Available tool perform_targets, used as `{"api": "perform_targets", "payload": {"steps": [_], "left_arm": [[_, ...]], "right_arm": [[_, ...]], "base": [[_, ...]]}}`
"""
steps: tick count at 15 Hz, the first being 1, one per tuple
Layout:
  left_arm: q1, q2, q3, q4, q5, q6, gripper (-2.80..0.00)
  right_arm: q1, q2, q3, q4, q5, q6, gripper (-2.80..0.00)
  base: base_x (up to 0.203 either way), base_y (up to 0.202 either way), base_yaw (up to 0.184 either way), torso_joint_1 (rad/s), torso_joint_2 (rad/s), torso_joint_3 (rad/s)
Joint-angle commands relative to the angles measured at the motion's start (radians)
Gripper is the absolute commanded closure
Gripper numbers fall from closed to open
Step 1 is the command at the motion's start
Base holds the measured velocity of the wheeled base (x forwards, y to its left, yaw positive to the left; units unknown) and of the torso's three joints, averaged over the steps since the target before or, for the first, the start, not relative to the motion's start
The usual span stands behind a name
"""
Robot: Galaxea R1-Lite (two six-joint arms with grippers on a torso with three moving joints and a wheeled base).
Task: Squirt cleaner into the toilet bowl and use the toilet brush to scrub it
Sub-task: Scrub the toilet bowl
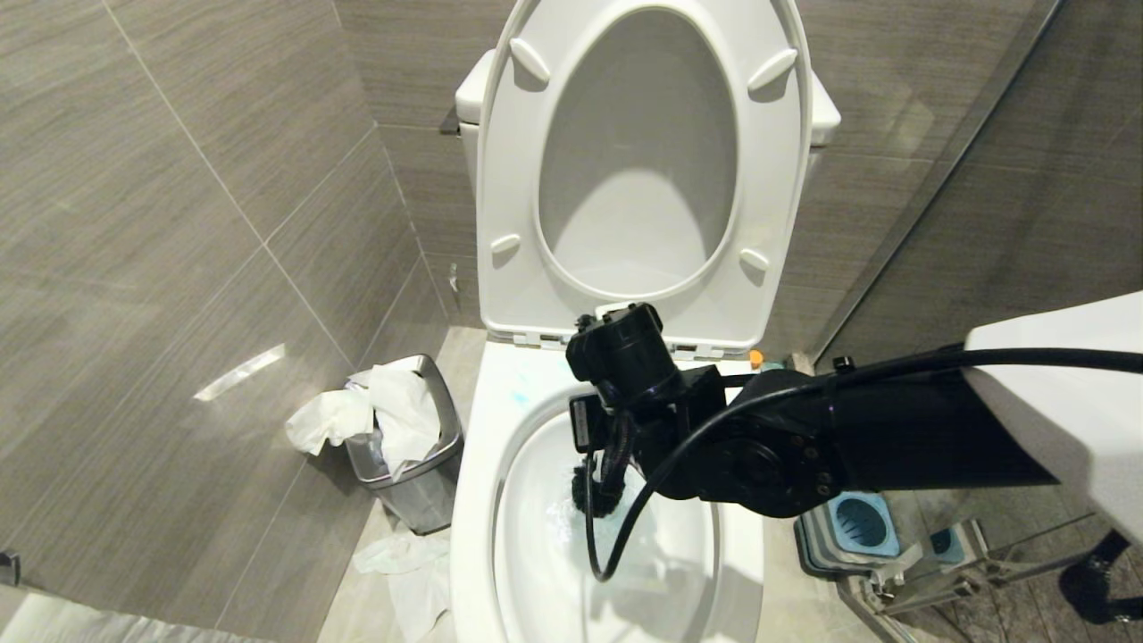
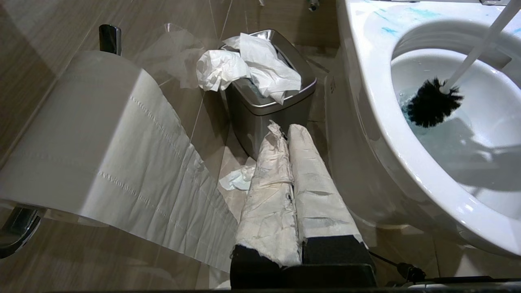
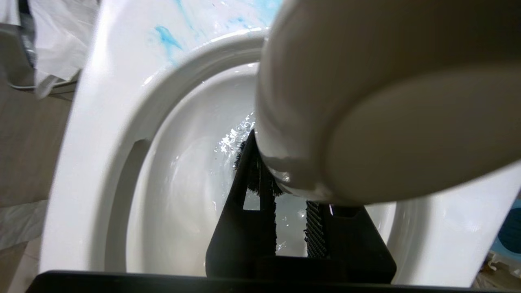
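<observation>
The white toilet bowl [image 1: 473,527] stands in front of me with its seat up. My right gripper [image 1: 614,451] reaches down into it, shut on the white handle [image 2: 480,44] of the toilet brush. The handle's knob end [image 3: 366,101] fills the right wrist view above my right gripper [image 3: 290,195]. The brush's black bristle head [image 2: 432,102] sits low in the basin against the pale blue tinted water. Blue cleaner streaks [image 3: 167,36] mark the rim at the back. My left gripper [image 2: 285,129], its fingers wrapped in white, is shut and empty beside the bowl, pointing at the bin.
A small steel bin [image 1: 415,464] stuffed with tissue stands left of the toilet, with more tissue [image 1: 402,563] on the floor. A toilet paper roll [image 2: 81,134] hangs close to my left arm. The grey-and-blue brush holder [image 1: 853,527] sits right of the bowl by a glass partition.
</observation>
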State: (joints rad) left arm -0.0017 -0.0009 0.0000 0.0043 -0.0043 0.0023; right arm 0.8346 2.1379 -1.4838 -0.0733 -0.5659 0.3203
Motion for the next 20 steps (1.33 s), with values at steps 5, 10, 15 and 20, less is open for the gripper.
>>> {"api": "perform_targets", "payload": {"steps": [5,10,15,20], "left_arm": [[0.0,0.001,0.002,0.0,0.0,0.001,0.0],[0.0,0.001,0.002,0.0,0.0,0.001,0.0],[0.0,0.001,0.002,0.0,0.0,-0.001,0.0],[0.0,0.001,0.002,0.0,0.0,-0.001,0.0]], "right_arm": [[-0.009,0.111,-0.073,0.004,-0.008,-0.01,0.0],[-0.009,-0.024,-0.072,0.009,0.003,-0.059,0.0],[-0.008,-0.189,-0.012,0.046,0.014,-0.08,0.0],[-0.009,-0.228,0.07,0.059,0.009,-0.079,0.0]], "base": [[0.0,0.0,0.0,0.0,0.0,0.0],[0.0,0.0,0.0,0.0,0.0,0.0],[0.0,0.0,0.0,0.0,0.0,0.0],[0.0,0.0,0.0,0.0,0.0,0.0]]}}
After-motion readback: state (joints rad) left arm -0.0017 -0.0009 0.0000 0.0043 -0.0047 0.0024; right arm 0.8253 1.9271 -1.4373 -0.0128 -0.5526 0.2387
